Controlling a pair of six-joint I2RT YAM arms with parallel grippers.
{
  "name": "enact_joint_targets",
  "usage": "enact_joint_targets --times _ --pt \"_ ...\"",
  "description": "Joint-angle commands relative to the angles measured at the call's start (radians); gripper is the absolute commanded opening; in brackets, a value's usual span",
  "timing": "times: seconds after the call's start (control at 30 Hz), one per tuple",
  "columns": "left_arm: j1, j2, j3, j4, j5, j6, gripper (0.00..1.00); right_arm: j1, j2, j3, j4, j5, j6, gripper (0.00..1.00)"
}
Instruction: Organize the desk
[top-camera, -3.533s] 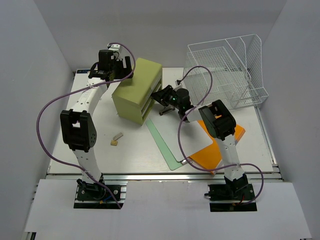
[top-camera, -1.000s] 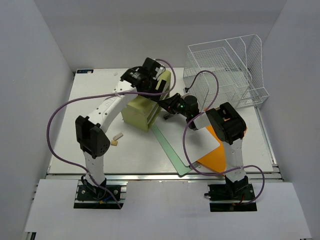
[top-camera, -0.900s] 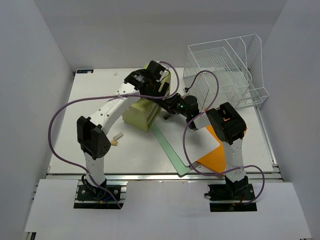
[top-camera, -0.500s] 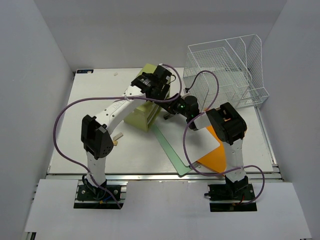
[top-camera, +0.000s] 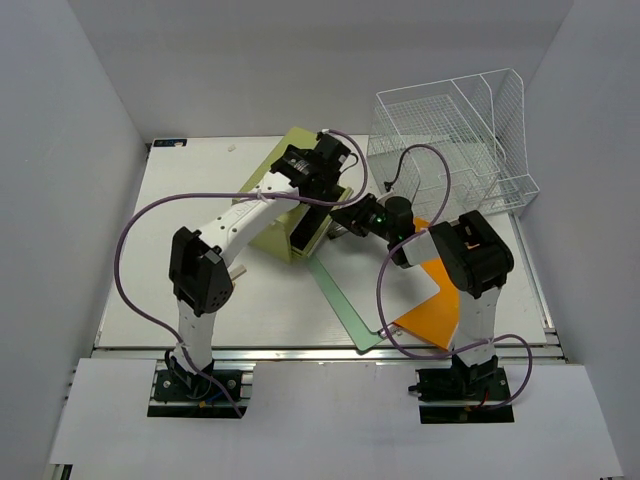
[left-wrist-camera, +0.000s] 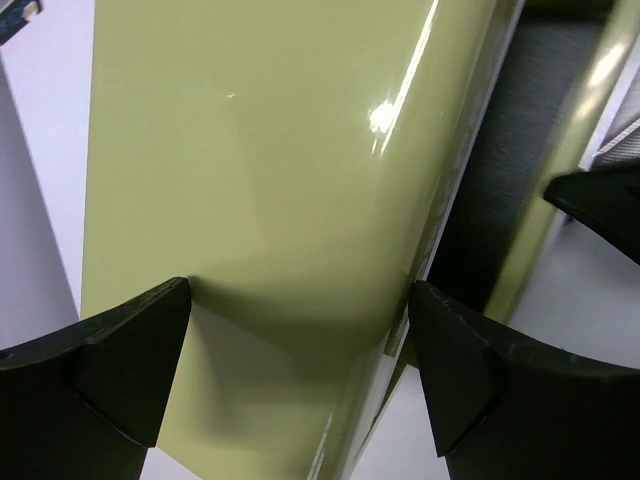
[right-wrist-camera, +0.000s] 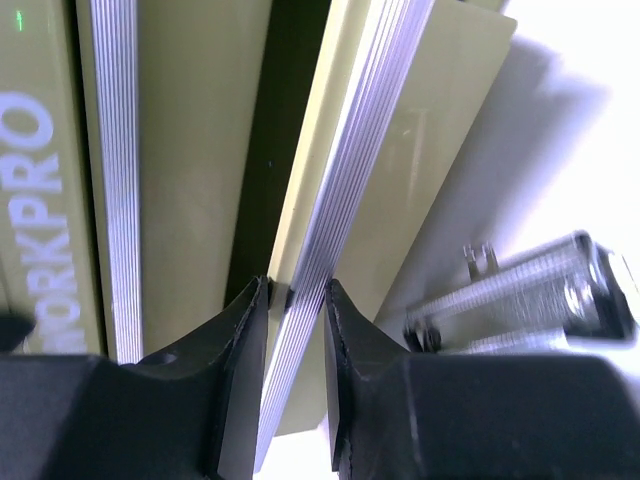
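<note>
White surface fills the middle of the top view. Its silver rail runs along the 6 o'clock edge, by the arm bases.

Olive-green drawer box sits on the surface just toward 12 o'clock of centre. White wire rack is at the 2 o'clock corner, apart from the box.

At 5 o'clock lies a pale green sheet. A white paper and an orange folder overlap at its 3 o'clock side, partly under the right arm.

Left arm reaches over the box. Left fingers are spread wide over the glossy top of the box, one tip toward each side edge, with nothing between them. Cannot tell if the tips touch the box.

Left wrist view shows one drawer standing part way out at 3 o'clock of the box top, dark lining showing.

Right fingers are at the box front, closed down tight on the ribbed silver handle of a drawer, one pad on each side of the strip. A dark gap shows beside that drawer front.

White lettering on the neighbouring drawer front reads WORKPRO. Shiny metal cylinders lie on the surface at 3 o'clock of the right fingers; cannot tell what they are.
</note>
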Motion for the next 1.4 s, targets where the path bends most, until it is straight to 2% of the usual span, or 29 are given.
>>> enact_joint_targets --times 0.0,0.13,0.47,0.5,0.57,0.67,0.7,0.77,0.8,0.83,0.97,1.13,1.27,1.37 --pt "0.08 0.111 -0.059 -0.057 -0.014 -0.065 0.95 -0.029 -0.059 -0.07 -0.06 -0.009 -0.074 0.0" --pt "0.094 0.114 -0.058 -0.057 -0.004 -0.069 0.95 -0.052 -0.109 -0.094 -0.145 -0.008 -0.126 0.0" --pt "0.094 0.105 -0.042 -0.05 0.047 -0.062 0.94 -0.055 -0.153 -0.056 -0.219 -0.026 -0.206 0.01" --pt "0.094 0.104 -0.039 -0.05 0.058 -0.06 0.94 -0.054 -0.161 -0.051 -0.231 -0.017 -0.223 0.12" --pt "0.094 0.102 -0.022 -0.053 0.067 -0.062 0.94 -0.055 -0.179 -0.044 -0.253 -0.019 -0.237 0.15" --pt "0.094 0.1 0.052 -0.087 0.105 -0.069 0.94 -0.052 -0.21 -0.027 -0.294 -0.039 -0.271 0.33" --pt "0.094 0.09 0.074 -0.089 0.121 -0.069 0.95 -0.052 -0.221 -0.021 -0.319 -0.039 -0.281 0.44" --pt "0.094 0.065 0.111 -0.069 0.159 -0.065 0.98 -0.046 -0.257 -0.015 -0.343 -0.036 -0.317 0.58" --pt "0.093 0.035 0.12 -0.061 0.174 -0.063 0.98 -0.046 -0.27 -0.007 -0.359 -0.036 -0.329 0.77" --pt "0.094 0.018 0.128 -0.051 0.202 -0.063 0.98 -0.045 -0.292 -0.001 -0.395 -0.037 -0.341 0.89" --pt "0.094 -0.057 0.137 0.0 0.234 -0.066 0.98 -0.045 -0.336 0.018 -0.471 -0.039 -0.387 0.89" --pt "0.094 -0.145 0.159 -0.041 0.219 -0.155 0.98 -0.026 -0.423 0.008 -0.587 -0.046 -0.429 0.89" --pt "0.094 -0.315 0.09 -0.164 0.13 -0.406 0.98 0.043 -0.504 0.017 -0.745 0.007 -0.534 0.89" --pt "0.097 -0.43 -0.08 -0.237 0.093 -0.588 0.98 0.118 -0.552 0.027 -0.813 0.062 -0.628 0.89"
